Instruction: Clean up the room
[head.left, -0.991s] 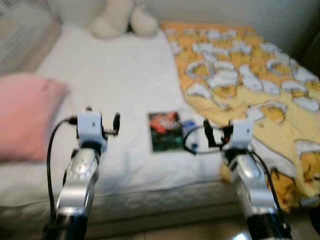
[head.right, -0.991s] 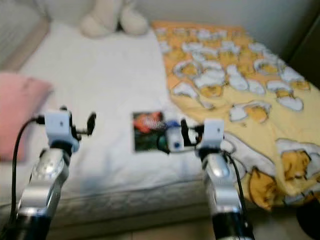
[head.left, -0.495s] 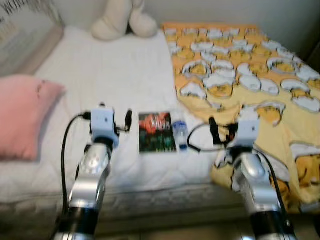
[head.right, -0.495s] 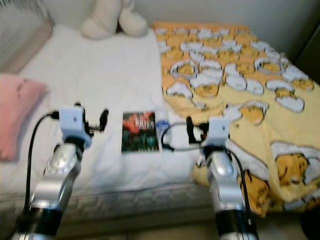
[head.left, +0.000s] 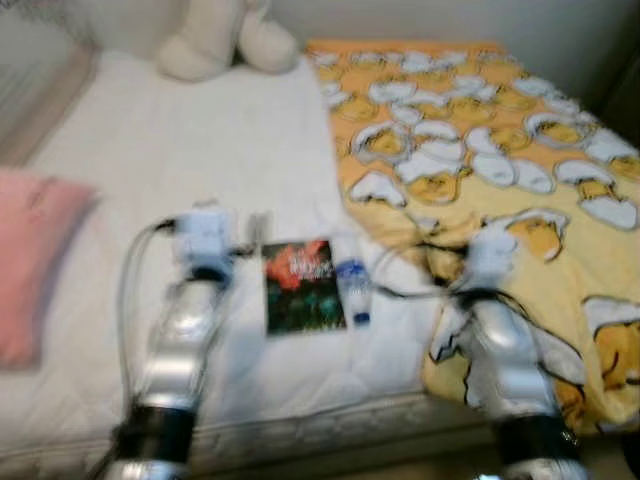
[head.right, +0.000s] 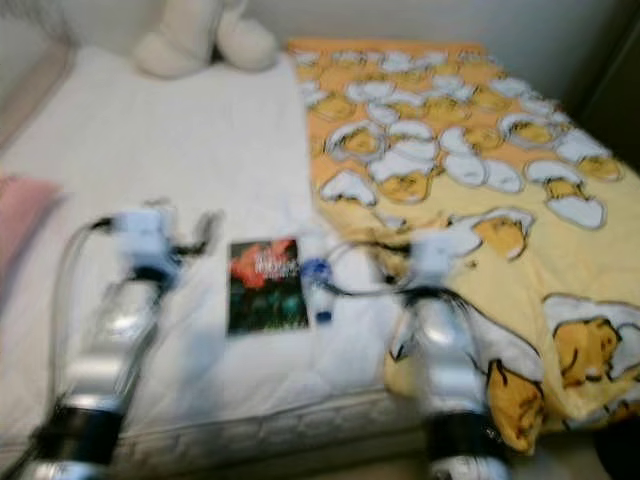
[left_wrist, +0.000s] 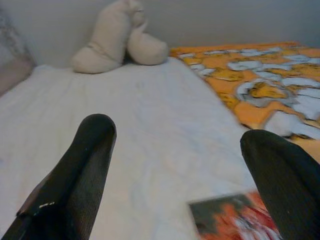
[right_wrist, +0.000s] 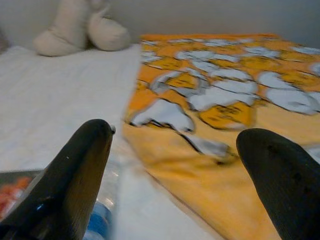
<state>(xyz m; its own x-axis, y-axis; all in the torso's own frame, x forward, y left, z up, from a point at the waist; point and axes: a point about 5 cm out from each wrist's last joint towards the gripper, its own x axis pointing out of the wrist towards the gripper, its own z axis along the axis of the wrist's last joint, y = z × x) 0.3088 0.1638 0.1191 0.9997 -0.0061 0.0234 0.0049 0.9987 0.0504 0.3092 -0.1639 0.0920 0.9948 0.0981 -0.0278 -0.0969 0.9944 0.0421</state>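
Room: bedroom; pale wall at the far end, and I face the near edge of a bed.
Surface: white mattress (head.left: 200, 150) on the left, yellow patterned blanket (head.left: 520, 170) on the right, cream plush toy (head.left: 225, 40) at the far end, pink pillow (head.left: 35, 250) at near left.
Change: whole view has shifted and gone blurrier than half a second ago; I read that as camera motion, not the items moving.
Task items: dark book (head.left: 302, 286) lies flat near the bed's near edge; plastic bottle (head.left: 352, 290) lies just beside it on the right.
Left gripper (left_wrist: 185, 170): spread wide, empty, above the mattress just left of the book.
Right gripper (right_wrist: 180, 175): spread wide, empty, bottle near its left finger.
Meaning: I judge pickup not yet begun.
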